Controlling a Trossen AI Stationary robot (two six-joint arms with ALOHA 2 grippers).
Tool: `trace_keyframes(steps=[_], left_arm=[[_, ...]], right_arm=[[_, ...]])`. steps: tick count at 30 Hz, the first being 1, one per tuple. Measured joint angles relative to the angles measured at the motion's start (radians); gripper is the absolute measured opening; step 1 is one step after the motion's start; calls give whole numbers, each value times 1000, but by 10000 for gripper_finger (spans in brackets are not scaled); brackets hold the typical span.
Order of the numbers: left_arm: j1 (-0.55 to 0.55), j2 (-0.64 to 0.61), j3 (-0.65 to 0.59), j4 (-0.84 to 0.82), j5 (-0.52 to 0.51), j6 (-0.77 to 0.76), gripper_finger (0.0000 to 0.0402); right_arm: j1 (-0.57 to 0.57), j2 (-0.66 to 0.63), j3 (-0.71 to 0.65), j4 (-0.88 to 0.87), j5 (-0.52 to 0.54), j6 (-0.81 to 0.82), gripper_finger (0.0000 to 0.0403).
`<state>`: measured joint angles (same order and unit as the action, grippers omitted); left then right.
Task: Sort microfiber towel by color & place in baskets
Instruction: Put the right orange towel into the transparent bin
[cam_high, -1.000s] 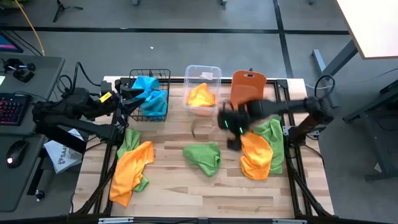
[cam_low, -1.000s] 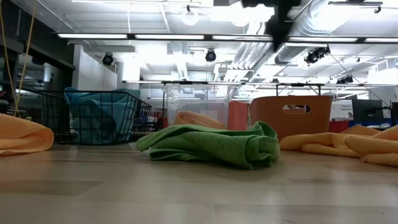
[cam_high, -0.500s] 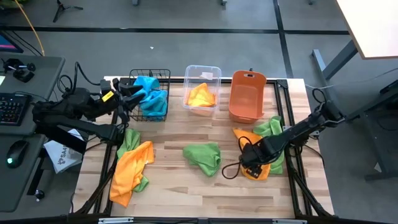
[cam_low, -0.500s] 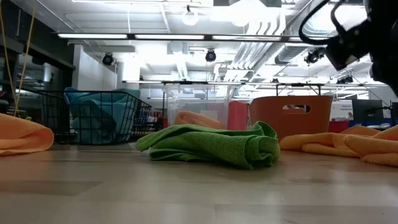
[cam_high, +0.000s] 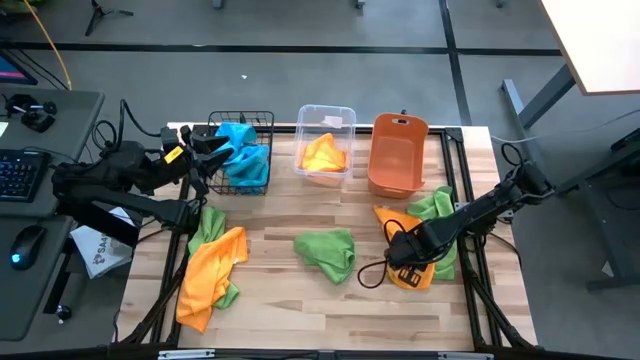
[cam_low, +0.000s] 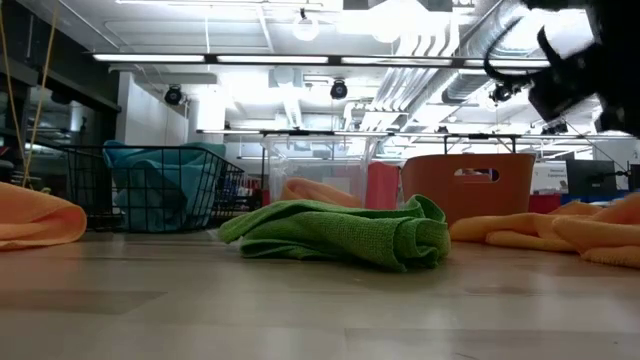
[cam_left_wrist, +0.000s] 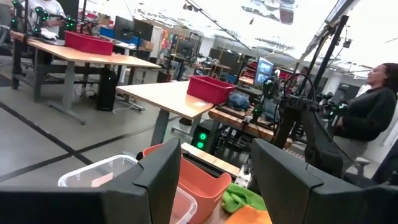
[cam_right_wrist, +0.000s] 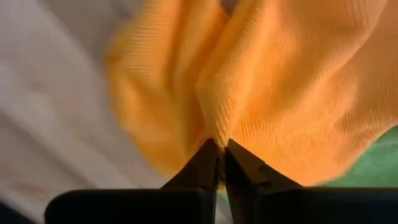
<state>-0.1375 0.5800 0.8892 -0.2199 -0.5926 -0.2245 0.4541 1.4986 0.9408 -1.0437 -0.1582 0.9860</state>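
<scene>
An orange microfiber towel (cam_high: 412, 240) lies bunched at the table's right, partly on a green towel (cam_high: 437, 206). My right gripper (cam_high: 402, 264) is down on it and shut on it. Another green towel (cam_high: 327, 251) lies mid-table. An orange towel (cam_high: 209, 272) lies over a green one at the left. At the back stand the black mesh basket (cam_high: 243, 124) holding a blue towel, the clear tub (cam_high: 325, 112) holding an orange towel, and the orange bin (cam_high: 398, 160). My left gripper (cam_left_wrist: 214, 186) hovers open by the mesh basket, holding nothing. My right gripper pinches a raised fold of the orange towel (cam_right_wrist: 216, 127) between its two fingertips (cam_right_wrist: 205, 163). It comes from above, slanting in from the table's right. The rest of the towel lies slack on the table and on the green towel beside it.
Bare wood lies along the table's near edge and between the towel piles. A desk with a keyboard and mouse (cam_high: 28, 240) stands left of the table. A person (cam_left_wrist: 373, 106) sits in the room beyond.
My right gripper has swung from in front of the orange bin toward the table's near edge. It has come down onto the orange towel at the right and has stayed there for the last half second.
</scene>
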Motion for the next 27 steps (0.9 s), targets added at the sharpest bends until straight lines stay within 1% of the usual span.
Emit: trace_keyframes(steps=[3, 6, 8, 11, 13, 15, 18, 20, 25, 27], left_arm=[[0, 0, 0, 0, -6, 10, 186], [0, 0, 0, 0, -50, 26, 186], [0, 0, 0, 0, -86, 35, 186], [0, 0, 0, 0, -110, 36, 186], [0, 0, 0, 0, -111, 36, 186], [0, 0, 0, 0, -111, 36, 186], [0, 0, 0, 0, -111, 23, 186], [0, 0, 0, 1, -111, 17, 186], [0, 0, 0, 36, -105, -19, 186], [0, 1, 0, 65, -91, -26, 186]], right_arm=[[-20, -11, 113, -47, -28, -64, 7], [-57, -59, 286, -40, -27, -171, 7], [-85, -92, 404, -43, 34, -251, 6], [-133, -126, 563, -10, 181, -382, 3], [-179, -136, 656, 44, 262, -481, 3], [-235, -134, 728, 125, 301, -604, 2], [-336, -110, 797, 260, 344, -782, 1], [-410, -85, 831, 319, 365, -861, 1], [-595, -13, 872, 423, 363, -945, 1], [-661, 30, 872, 493, 317, -945, 1]])
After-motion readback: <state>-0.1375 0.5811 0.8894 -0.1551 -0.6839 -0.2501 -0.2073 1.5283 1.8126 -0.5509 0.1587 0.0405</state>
